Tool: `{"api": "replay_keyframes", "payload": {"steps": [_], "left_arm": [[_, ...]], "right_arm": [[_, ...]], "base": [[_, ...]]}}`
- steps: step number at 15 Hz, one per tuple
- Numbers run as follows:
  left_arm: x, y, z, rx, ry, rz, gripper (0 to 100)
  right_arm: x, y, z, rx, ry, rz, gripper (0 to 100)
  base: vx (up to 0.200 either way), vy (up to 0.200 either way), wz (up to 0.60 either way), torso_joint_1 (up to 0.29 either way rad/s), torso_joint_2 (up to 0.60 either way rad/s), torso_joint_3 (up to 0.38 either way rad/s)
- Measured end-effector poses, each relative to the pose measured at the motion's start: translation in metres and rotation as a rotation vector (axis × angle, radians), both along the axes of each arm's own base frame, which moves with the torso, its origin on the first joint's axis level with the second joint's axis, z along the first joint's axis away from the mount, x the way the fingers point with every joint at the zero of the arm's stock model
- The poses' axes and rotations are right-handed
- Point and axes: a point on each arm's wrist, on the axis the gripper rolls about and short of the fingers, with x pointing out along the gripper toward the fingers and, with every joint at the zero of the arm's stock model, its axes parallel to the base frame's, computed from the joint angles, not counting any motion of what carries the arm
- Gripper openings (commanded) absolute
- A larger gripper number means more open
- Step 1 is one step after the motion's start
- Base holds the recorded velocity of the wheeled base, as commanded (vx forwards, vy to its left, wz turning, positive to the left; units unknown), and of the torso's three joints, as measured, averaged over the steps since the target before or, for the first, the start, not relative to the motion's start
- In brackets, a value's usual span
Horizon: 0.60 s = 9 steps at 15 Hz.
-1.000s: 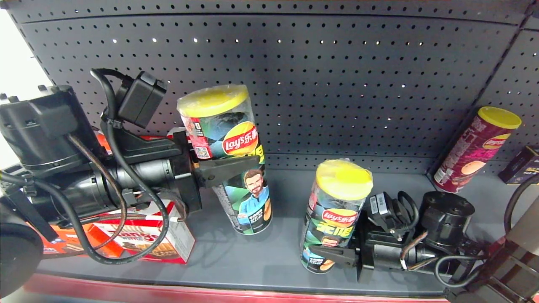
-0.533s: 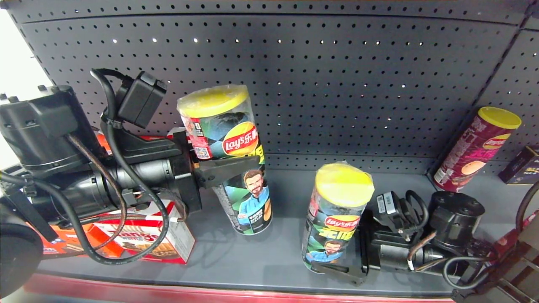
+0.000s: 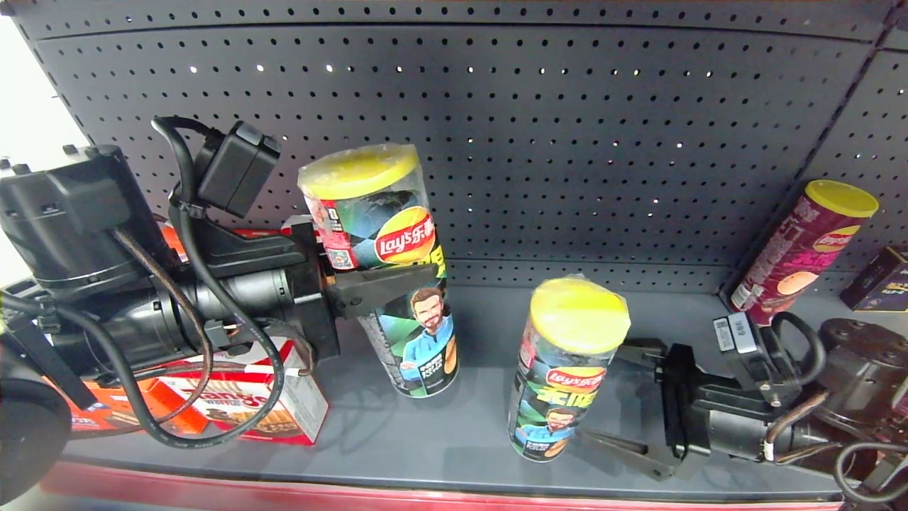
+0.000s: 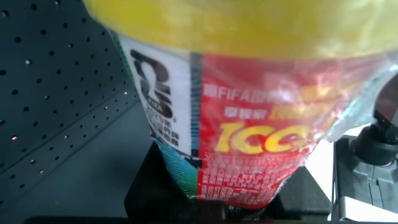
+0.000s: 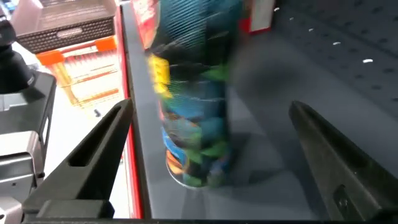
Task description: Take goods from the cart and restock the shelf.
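Cookie box [image 3: 284,408] beside held can [image 3: 386,213]; purple can [image 3: 801,252] far right.

You see the shelf [image 3: 475,426] evenly lit, with soft shadows; white glare floods the head view's left edge, its lines bow, and the right can [image 5: 193,112] smears in the right wrist view.

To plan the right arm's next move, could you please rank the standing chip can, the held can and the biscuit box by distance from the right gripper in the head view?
1. Standing chip can, just beside the right gripper, at its open jaws.
2. Held can, further left, clamped by the left gripper.
3. Biscuit box, far left.
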Motion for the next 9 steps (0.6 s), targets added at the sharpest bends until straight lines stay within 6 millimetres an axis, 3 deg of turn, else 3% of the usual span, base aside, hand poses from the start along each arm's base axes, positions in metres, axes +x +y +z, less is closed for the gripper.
{"api": "replay_keyframes", "payload": {"steps": [9], "left_arm": [[-0.001, 0.000, 0.000, -0.001, -0.001, 0.002, 0]], "right_arm": [[-0.046, -0.035, 0.029, 0.047, -0.115, -0.072, 100]], "base": [[0.000, 0.000, 0.00, 0.000, 0.00, 0.000]]}}
